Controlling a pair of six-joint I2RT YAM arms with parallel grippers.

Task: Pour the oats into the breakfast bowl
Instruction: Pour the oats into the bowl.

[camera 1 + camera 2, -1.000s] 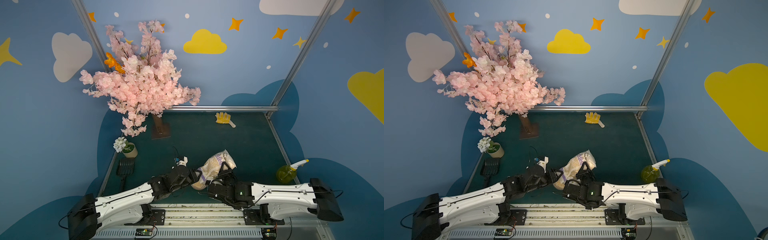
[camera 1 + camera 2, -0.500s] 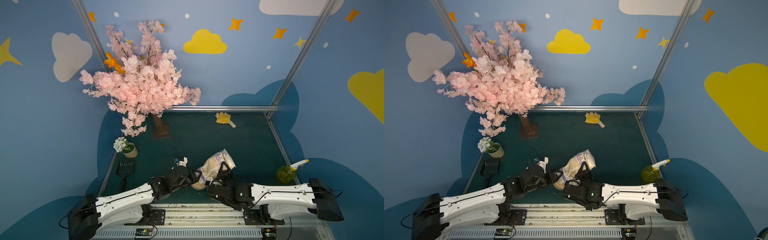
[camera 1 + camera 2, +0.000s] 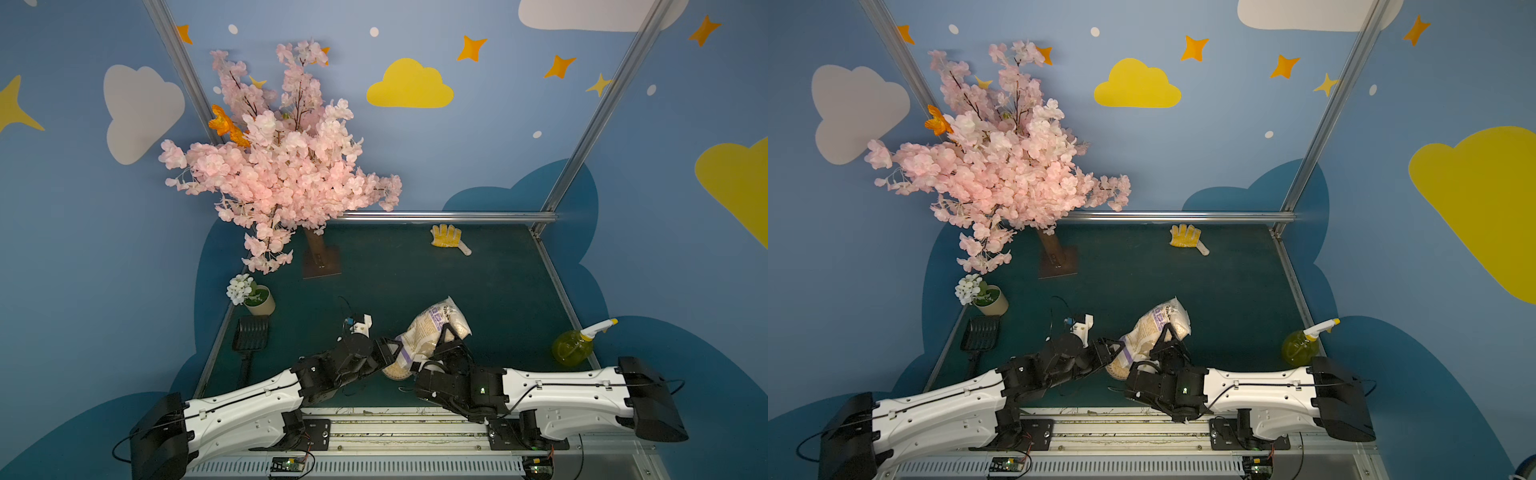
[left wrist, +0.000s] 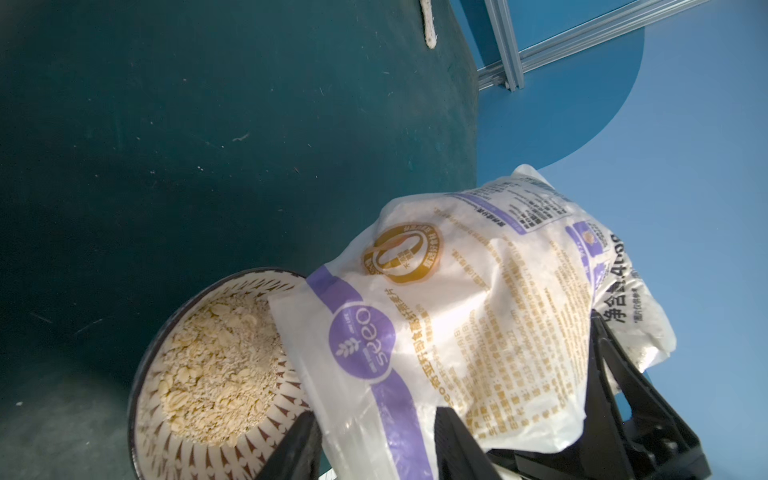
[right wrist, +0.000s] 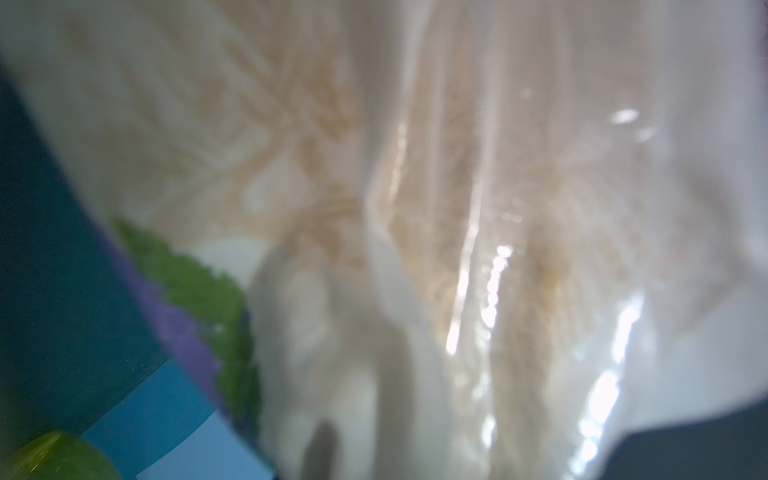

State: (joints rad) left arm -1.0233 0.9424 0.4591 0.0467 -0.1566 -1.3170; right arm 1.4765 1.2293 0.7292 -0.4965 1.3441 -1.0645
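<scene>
The bag of oats [image 3: 432, 328] hangs tilted above the green table [image 3: 395, 274], its low end over the bowl [image 3: 395, 373] and its high end pointing toward the back. The bowl stands close to the table's front edge, between the two arms, and both top views show only a sliver of it. In the left wrist view the bag's bottom edge crosses the bowl's rim, and a heap of oats [image 4: 212, 365] lies inside the patterned wall [image 4: 216, 461].

The left claw [image 3: 392, 347] is opening around the bag's low end, with the plastic between its dark fingers [image 4: 299, 444]. The right claw [image 3: 446, 338] grasps the bag higher up, across its middle (its own camera shows only blurred plastic [image 5: 457, 208]).

Behind the bag the mat is open as far as the yellow glove [image 3: 446, 239] by the back rail. A spray bottle [image 3: 575, 347] sits at the right edge, near the right arm. A black scoop [image 3: 251, 332] and a flower pot [image 3: 257, 299] line the left edge, well apart from the bowl. The pink tree [image 3: 282, 166] fills the back left corner.
</scene>
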